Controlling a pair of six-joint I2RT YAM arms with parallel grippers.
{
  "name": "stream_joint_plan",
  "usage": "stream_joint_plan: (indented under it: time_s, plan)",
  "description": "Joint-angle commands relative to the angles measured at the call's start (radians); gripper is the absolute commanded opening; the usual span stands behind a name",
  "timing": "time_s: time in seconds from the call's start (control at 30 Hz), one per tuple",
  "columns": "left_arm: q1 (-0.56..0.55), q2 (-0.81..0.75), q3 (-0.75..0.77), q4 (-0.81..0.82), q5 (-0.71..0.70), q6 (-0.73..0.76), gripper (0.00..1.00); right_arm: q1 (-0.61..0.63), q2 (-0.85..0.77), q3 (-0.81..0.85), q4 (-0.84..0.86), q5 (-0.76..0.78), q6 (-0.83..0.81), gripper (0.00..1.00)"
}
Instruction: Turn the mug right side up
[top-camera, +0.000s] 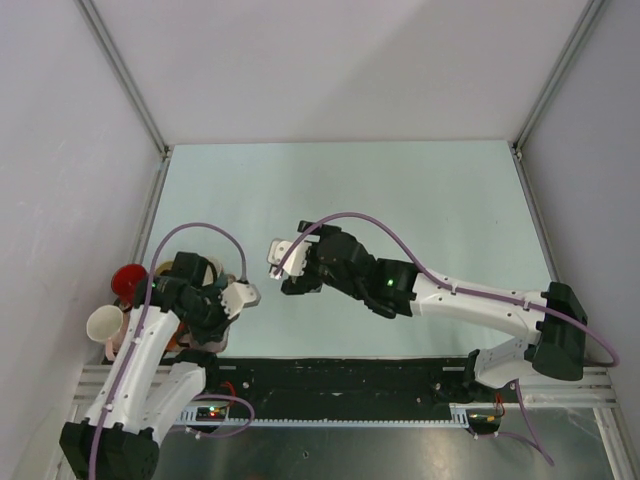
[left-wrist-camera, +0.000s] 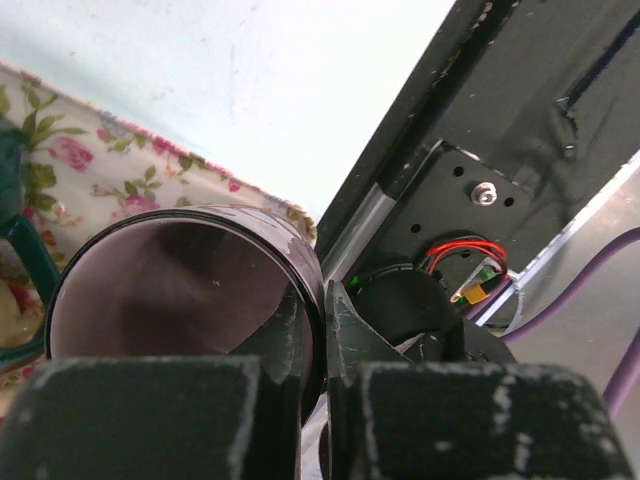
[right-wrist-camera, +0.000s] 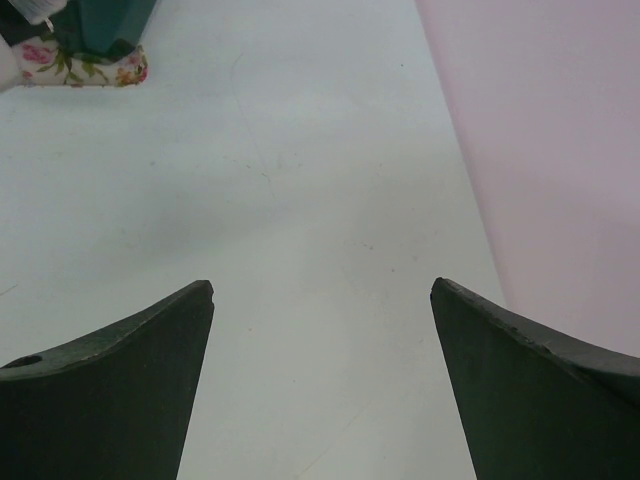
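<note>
1. Left wrist view, closest in: the left pincer is clamped on the mug. It's pinching the wall at the rim, and it looks like one finger is inside and one outside.
2. The mug is dark and its open mouth faces straight at the wrist camera, so I'd call it upright, not tipped over. Can't tell whether its base touches anything.
3. Just behind it is a flowery cloth, then pale counter beyond that.
4. My read is that the grab is done and setting the upright mug down is the step in hand. Next move: settle the base flat and let go.
5. Farther out, in the top view, the right pincer hangs over mid-counter, well apart from the mug. Its own camera shows the fingers spread with nothing between them. It isn't needed here and just has to keep out of the way.
</note>
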Motion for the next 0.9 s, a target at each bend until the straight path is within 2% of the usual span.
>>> stream_joint_plan:
  time_s: [0.0,0.13,0.33,0.47,0.67,0.77,0.8,0.87]
  plan:
    - [0.119,-0.017,-0.012,-0.003,-0.009,0.155,0.00,-0.005,-0.045,0.001,0.043,0.025,0.003,0.95]
    - [0.200,0.006,-0.040,0.007,0.019,0.247,0.00,-0.004,-0.042,-0.003,0.039,0.040,-0.008,0.95]
    - [0.211,-0.034,-0.080,0.013,0.063,0.339,0.00,-0.010,-0.044,-0.009,0.035,0.059,-0.012,0.95]
    - [0.211,-0.018,-0.087,0.017,0.123,0.344,0.00,-0.011,-0.037,-0.010,0.060,0.048,-0.019,0.96]
    - [0.284,-0.025,-0.090,0.026,0.165,0.406,0.01,-0.021,-0.029,-0.011,0.082,0.029,-0.019,0.96]
    - [0.294,-0.006,-0.087,0.028,0.166,0.401,0.24,-0.019,-0.024,-0.009,0.095,0.033,-0.025,0.96]
    - [0.296,0.002,-0.085,0.028,0.158,0.393,0.36,-0.020,-0.025,-0.009,0.096,0.035,-0.025,0.96]
    - [0.295,0.012,-0.080,0.027,0.133,0.382,0.56,-0.021,-0.027,-0.010,0.091,0.036,-0.026,0.96]
